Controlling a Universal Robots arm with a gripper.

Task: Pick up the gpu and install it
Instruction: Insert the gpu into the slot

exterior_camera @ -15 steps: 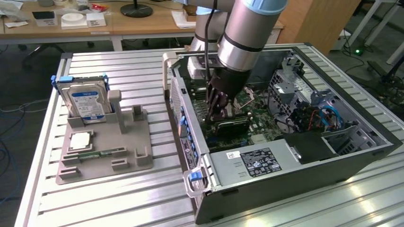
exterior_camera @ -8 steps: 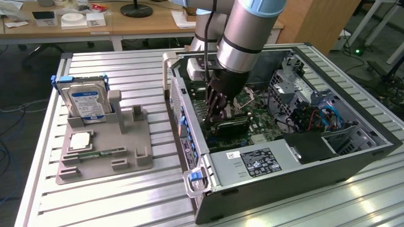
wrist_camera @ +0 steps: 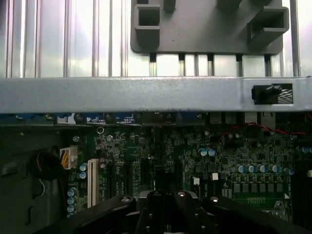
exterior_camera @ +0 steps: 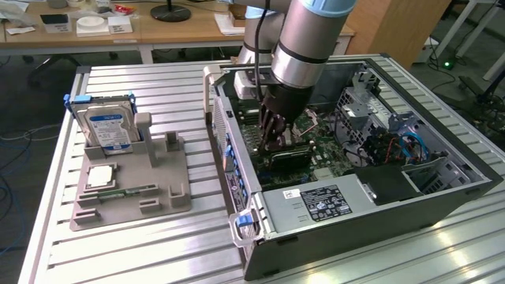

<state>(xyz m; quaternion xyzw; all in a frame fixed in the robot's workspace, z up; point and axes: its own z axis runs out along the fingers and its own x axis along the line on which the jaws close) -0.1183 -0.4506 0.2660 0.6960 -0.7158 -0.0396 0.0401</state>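
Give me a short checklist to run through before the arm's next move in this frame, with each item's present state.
1. Black gripper lowered inside the open dark computer case: ok.
2. Gripper shut: ok.
3. Thin dark circuit card, the gpu, directly under the gripper, standing on edge on the green motherboard: ok.
4. Gpu fully seated in its slot: cannot tell, the gripper hides the joint.
5. Silver hard drive with blue-white label standing in the grey plastic parts holder, outside the case: ok.
6. Cables at the case's far side apart from the gripper: ok.
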